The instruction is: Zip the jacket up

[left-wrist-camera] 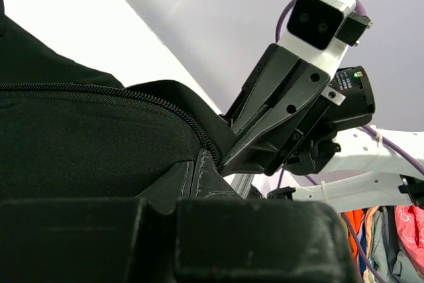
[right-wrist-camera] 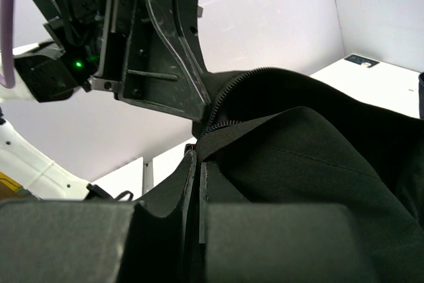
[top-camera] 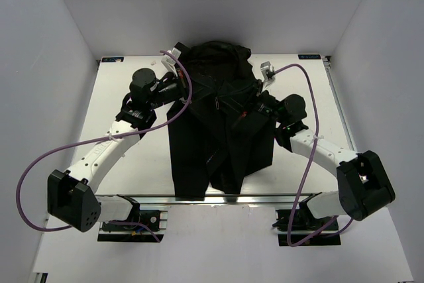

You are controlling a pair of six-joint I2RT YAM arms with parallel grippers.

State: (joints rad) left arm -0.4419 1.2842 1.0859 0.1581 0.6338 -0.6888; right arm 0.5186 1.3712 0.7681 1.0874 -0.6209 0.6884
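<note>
On counter (top-camera: 149,170) centre, between the arms: black jacket (top-camera: 218,137), heaped and partly lifted. Pinched at fabric beside the zipper (left-wrist-camera: 132,93) by left fingers (left-wrist-camera: 252,236) and right fingers (right-wrist-camera: 278,236), both closed tight on it. Judged light, limp and slick; better taken right next to the teeth and pulled taut.

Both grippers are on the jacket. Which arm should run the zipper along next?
Right, tentatively. The right gripper pinches the jacket exactly where the zipper teeth end; the left gripper clamps fabric beside it. The slider is hidden.
</note>
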